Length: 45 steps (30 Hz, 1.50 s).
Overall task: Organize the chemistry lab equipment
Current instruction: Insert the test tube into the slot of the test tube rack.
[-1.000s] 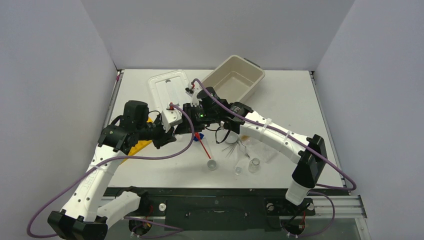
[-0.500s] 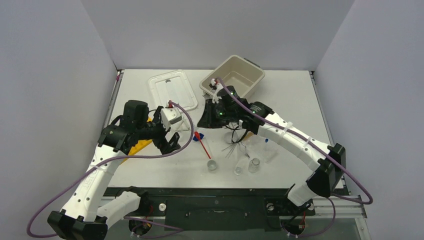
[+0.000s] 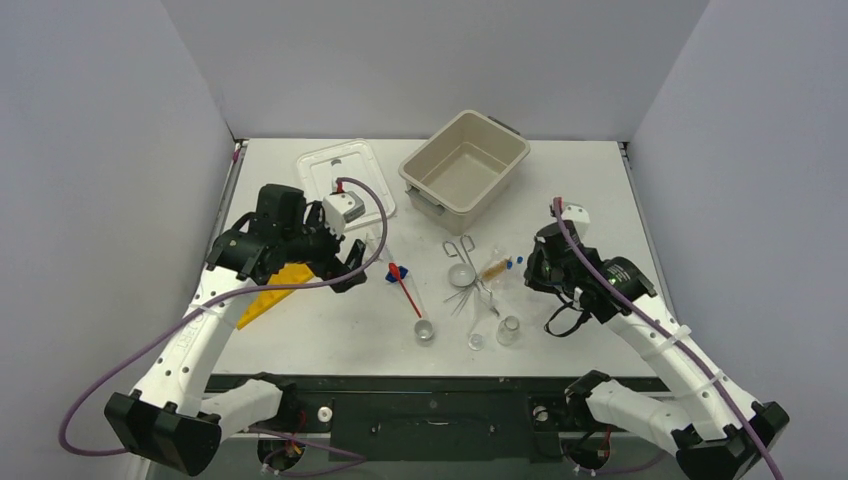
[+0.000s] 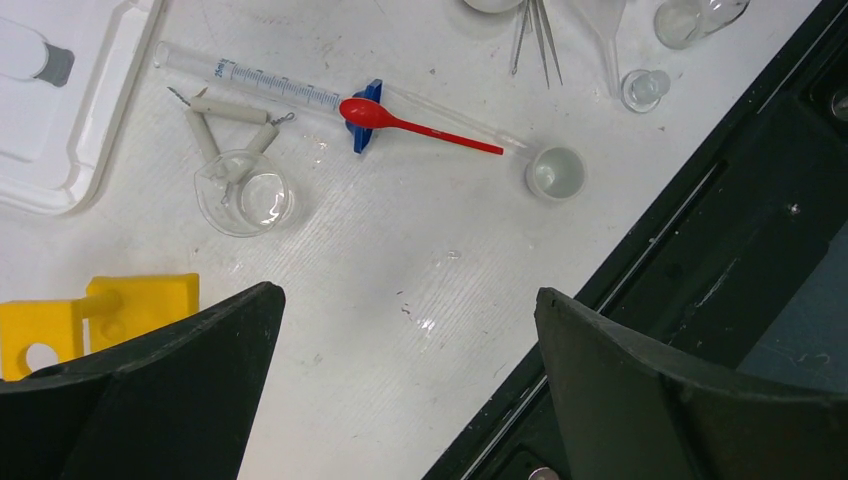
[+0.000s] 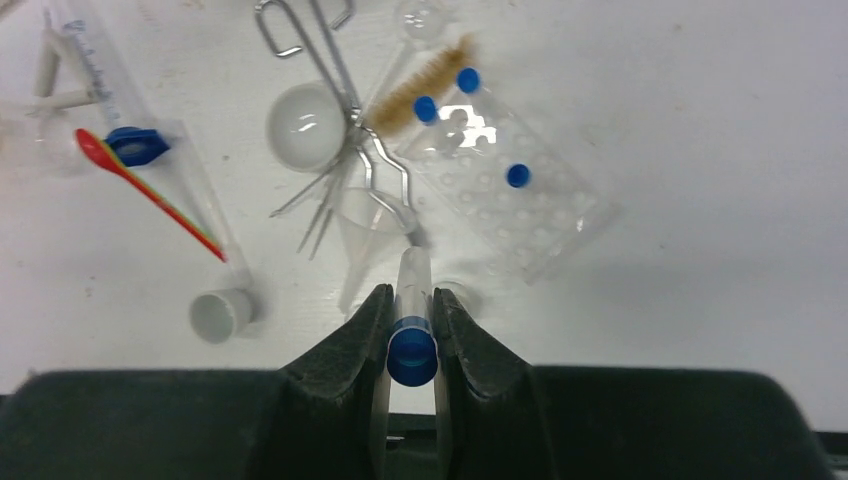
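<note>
Counted are one tub (image 3: 462,170), one lid (image 3: 322,170), one yellow rack (image 4: 140,300), one red spoon (image 4: 400,120), one brush (image 5: 420,85), one capped tube (image 5: 412,300) and, seemingly, three loose blue caps (image 5: 517,176).

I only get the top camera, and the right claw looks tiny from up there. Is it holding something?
Observer: Yes. Its wrist camera shows the right gripper pinched shut on a clear tube with a blue cap.
Operator: Cool! What about the left claw?
Observer: Its own camera shows the left gripper wide open with nothing in it.
Operator: What's on the table under it?
Observer: A red spoon lies across a long measuring tube, and that camera shows number marks printed along the tube.
</note>
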Available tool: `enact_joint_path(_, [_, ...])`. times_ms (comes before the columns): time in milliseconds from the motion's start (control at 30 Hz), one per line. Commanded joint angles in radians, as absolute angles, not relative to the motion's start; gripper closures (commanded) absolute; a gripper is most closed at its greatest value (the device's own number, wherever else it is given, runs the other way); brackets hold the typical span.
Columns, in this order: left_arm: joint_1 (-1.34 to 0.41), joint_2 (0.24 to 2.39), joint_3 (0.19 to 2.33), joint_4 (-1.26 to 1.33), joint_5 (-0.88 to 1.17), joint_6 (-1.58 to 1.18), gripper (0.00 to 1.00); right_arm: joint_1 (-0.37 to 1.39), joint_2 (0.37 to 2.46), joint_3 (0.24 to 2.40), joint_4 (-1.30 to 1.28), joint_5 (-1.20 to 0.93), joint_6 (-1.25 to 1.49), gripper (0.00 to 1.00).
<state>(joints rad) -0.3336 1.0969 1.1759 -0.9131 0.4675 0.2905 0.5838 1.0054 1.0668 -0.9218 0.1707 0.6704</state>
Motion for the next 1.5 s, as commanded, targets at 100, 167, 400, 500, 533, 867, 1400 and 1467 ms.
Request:
enact_joint_path(100, [-0.327, 1.125, 1.258, -0.909, 0.434, 0.254, 0.03, 0.483, 0.924, 0.949, -1.003, 0.31, 0.697, 1.0])
enact_joint_path(167, [-0.327, 1.12, 1.253, -0.905, 0.429, 0.256, 0.04, 0.465, 0.926, 0.912, -0.975, 0.309, 0.706, 1.0])
enact_joint_path(400, [-0.327, 1.099, 1.234, -0.904, 0.41, 0.27, 0.04, 0.46, 0.977, 0.79, -0.827, 0.231, 0.727, 1.0])
enact_joint_path(500, [-0.328, 1.098, 1.225, -0.904, 0.406, 0.274, 0.03, 0.472, 1.001, 0.767, -0.778, 0.229, 0.735, 1.0])
enact_joint_path(533, [-0.327, 1.098, 1.225, -0.903, 0.406, 0.274, 0.03, 0.477, 1.014, 0.766, -0.774, 0.236, 0.737, 1.0])
enact_joint_path(867, [-0.328, 1.095, 1.225, -0.894, 0.4, 0.28, 0.03, 0.461, 1.091, 0.765, -0.732, 0.377, 0.738, 1.0])
enact_joint_path(1400, [-0.328, 1.056, 1.199, -0.888, 0.393, 0.315, 0.03, 0.388, 1.2, 0.739, -0.642, 0.367, 0.701, 1.0])
enact_joint_path(1467, [-0.328, 1.057, 1.199, -0.887, 0.392, 0.317, 0.03, 0.387, 1.205, 0.734, -0.638, 0.356, 0.703, 1.0])
